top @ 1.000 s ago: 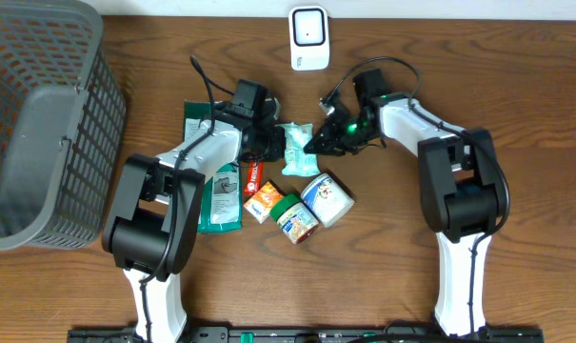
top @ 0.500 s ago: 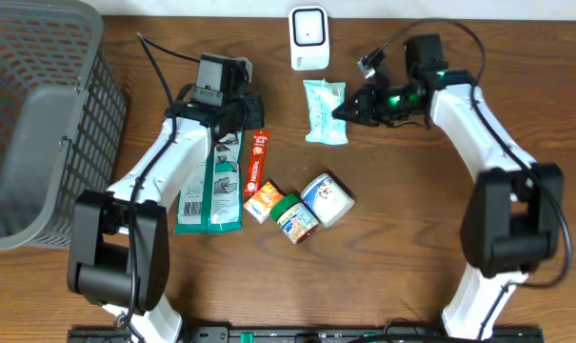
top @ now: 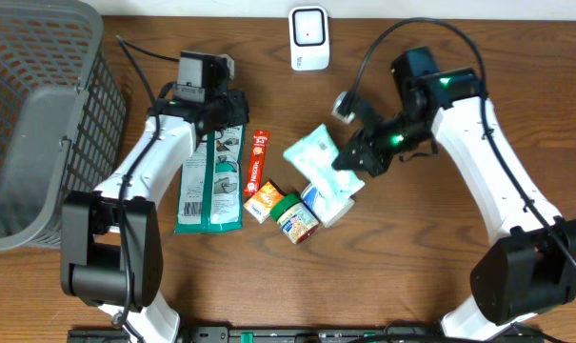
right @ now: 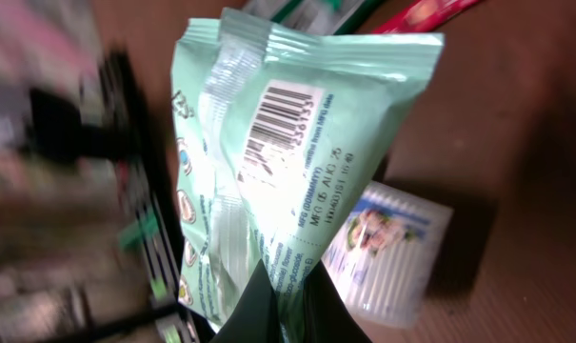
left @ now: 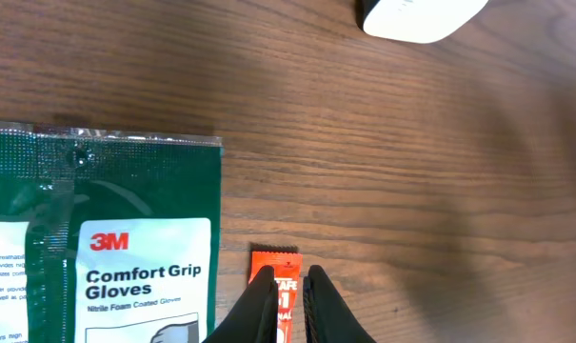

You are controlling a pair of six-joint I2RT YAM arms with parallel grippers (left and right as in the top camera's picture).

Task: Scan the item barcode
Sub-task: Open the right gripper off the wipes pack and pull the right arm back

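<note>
The right hand (right: 273,307) is clenched on the bottom seam of the mint-green packet (right: 268,162), which hangs in the air above the white tub (right: 387,248), well apart from the scanner (top: 308,38) at the far edge of the tabletop (top: 440,276). The pinch takes only a thin strip of slippery film, so the packet may swing, twist or slide out as the arm travels. The barcode (right: 286,119) sits on a creased, shiny face, so glare or a fold could spoil the read. If the wrist does not turn that face toward the scanner window, nothing will register. A low pass could also clip the tub or the green-lidded jar (top: 295,217) beside it. The left hand (left: 289,307) is clenched on nothing, poised over the red sachet (left: 273,259) next to the gloves pack (left: 107,257). The grey basket (top: 35,162) at the left appears to hold nothing, though its mesh hides part of the floor. Tub and jar are lidded, their contents unseen.
</note>
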